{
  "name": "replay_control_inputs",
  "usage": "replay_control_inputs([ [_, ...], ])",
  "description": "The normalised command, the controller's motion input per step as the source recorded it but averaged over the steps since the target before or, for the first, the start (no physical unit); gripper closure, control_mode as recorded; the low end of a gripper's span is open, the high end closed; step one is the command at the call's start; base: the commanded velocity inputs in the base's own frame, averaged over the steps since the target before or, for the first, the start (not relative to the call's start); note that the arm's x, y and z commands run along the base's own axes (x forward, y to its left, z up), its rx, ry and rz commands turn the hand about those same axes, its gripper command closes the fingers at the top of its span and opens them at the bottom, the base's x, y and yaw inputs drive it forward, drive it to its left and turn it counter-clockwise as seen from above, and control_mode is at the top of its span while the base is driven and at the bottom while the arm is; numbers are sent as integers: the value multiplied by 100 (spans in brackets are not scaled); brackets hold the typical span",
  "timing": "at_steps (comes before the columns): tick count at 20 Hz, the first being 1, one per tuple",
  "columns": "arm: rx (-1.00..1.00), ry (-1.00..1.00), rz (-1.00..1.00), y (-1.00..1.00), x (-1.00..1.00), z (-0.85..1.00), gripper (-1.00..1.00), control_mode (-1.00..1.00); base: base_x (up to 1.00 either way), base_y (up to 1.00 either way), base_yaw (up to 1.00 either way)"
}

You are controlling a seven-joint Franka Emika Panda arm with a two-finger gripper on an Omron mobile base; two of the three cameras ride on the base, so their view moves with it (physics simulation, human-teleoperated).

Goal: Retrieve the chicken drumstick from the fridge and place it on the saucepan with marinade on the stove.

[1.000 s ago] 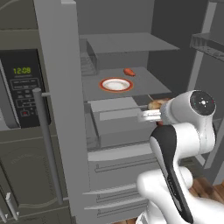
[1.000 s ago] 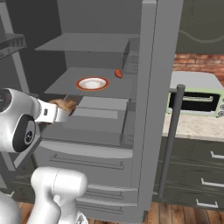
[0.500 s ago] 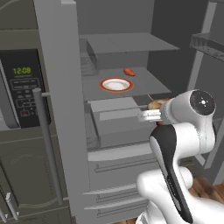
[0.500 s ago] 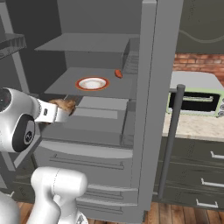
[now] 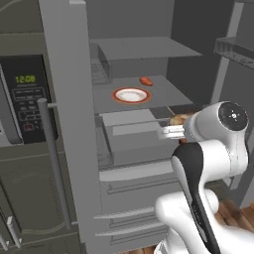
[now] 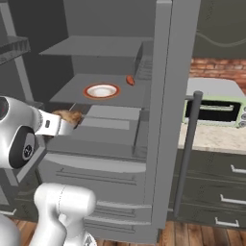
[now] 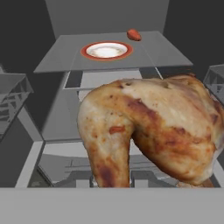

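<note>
The end effector [image 6: 72, 121] is clamped narrow on the chicken drumstick [image 7: 148, 131], which sits right at its tip; in the hand view the golden-brown meat hangs just ahead of the camera with its bone end pointing down toward the finger tips, and in the right base view a small brown lump [image 6: 67, 116] pokes out past the pale wrist. In the left base view the drumstick [image 5: 179, 119] shows as a sliver beside the arm's big white joint. Just beyond the end effector lies a grey drawer-like bin of the fridge [image 5: 64, 74], and farther ahead and slightly above it the shelf carries a red-rimmed white plate [image 7: 106, 50] with a small red-orange oblong item [image 7: 134, 34] behind it, both well apart from the held meat. The fridge doors stand swung out on either side of the end effector, one with its long bar handle [image 6: 185, 153] off to the right side, and past that door a toaster oven [image 6: 215, 108] rests on the table; on the opposite side a dark wall oven with a green clock [image 5: 25, 96] stands beside the other door. The step in hand looks like the retrieval itself, with the pick made and the carry out of the fridge under way (the saucepan and stove are somewhere outside these views). The next move, I judge, calls for drawing the arm straight back between the doors without clipping them, then turning the base toward the stove while keeping the grip firm.
</note>
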Motion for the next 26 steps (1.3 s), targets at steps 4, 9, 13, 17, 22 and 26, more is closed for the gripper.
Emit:
replay_control_inputs([
  [4, 0, 0, 0, 0, 0, 0, 100, 100, -53, 0, -1],
  [9, 0, 0, 0, 0, 0, 0, 100, 100, -55, 0, -3],
  [13, 0, 0, 0, 0, 0, 0, 100, 100, -52, 0, -6],
  [17, 0, 0, 0, 0, 0, 0, 100, 100, -54, 0, -10],
  [22, 0, 0, 0, 0, 0, 0, 100, 100, -52, 0, -15],
  [26, 0, 0, 0, 0, 0, 0, 100, 100, -36, 0, -20],
])
